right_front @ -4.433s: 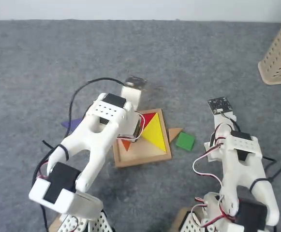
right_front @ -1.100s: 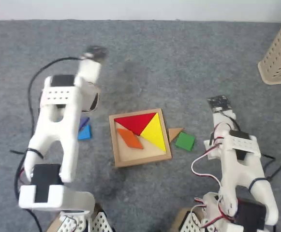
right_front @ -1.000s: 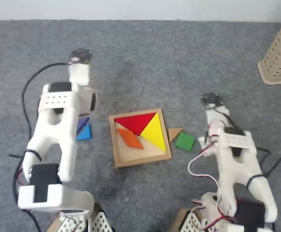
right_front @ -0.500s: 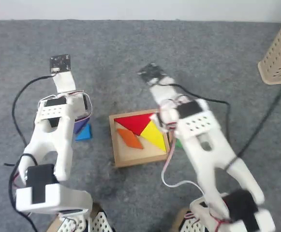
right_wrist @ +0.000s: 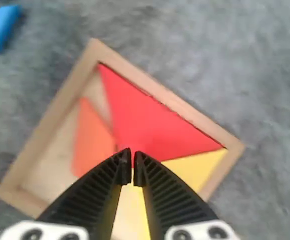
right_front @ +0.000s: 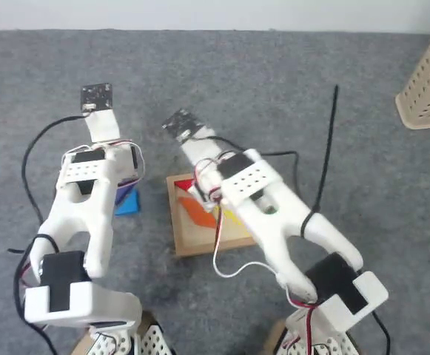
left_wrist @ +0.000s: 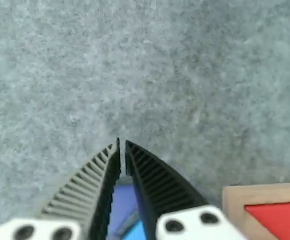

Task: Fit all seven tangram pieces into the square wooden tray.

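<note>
Right wrist view looks down past the right claw (right_wrist: 128, 156), its two ribbed fingers clenched almost together with nothing between them; the tips sit over the tray (right_wrist: 60, 100), above the spot where the red triangle (right_wrist: 149, 125), the orange piece (right_wrist: 92, 142) and the yellow triangle (right_wrist: 199, 170) meet; whether the tips touch the pieces I cannot tell; all three pieces lie flat inside the wooden rim, with bare wood showing beside the orange piece; a blue piece (right_wrist: 0, 27) lies on the grey carpet (right_wrist: 244, 55), well apart from the tray. Left wrist view shows the left claw (left_wrist: 121, 147) likewise clenched and empty, over the carpet; a purple piece (left_wrist: 124, 199) shows through the slit between its fingers, lower down behind them; a corner of the tray with a bit of the red triangle lies apart from the tips. High view has the right arm stretched across the tray, covering much of it, and the left arm beside the tray, over the purple and blue pieces; a slatted basket (right_front: 429, 81) stands at the far right edge.
</note>
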`<state>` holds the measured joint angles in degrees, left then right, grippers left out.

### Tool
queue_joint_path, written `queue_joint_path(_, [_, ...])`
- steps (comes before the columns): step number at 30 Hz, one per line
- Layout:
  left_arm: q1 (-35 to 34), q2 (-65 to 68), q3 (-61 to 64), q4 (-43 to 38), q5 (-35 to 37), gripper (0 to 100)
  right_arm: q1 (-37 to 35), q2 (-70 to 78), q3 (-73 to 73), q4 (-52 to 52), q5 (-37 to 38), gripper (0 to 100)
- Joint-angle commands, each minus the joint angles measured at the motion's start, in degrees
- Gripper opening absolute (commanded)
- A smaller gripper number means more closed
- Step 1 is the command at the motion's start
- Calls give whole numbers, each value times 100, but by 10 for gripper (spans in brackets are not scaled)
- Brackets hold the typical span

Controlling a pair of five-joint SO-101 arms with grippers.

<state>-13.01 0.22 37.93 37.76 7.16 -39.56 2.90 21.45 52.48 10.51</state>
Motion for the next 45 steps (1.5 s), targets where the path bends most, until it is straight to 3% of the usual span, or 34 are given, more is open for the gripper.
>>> queue_joint_path(1, [88, -246, -22, -123, 44, 12, -180, -127, -97, -198, -88, 6])
queue_joint_path(9, [70, -246, -22, -123, 44, 12, -365, -75, 273, -523, -26, 6])
queue_joint_path(18, [-800, -299, -154, -149, 668, 12, -374, -75, 457, -479, -79, 6])
queue_joint_path(29, [-791, -264, -171, -149, 659, 12, -382, -66, 721, -479, -18, 6])
queue_joint_path(45, [-791, -246, -154, -149, 651, 12, -356, -136, 1565, -391, 879, 6])
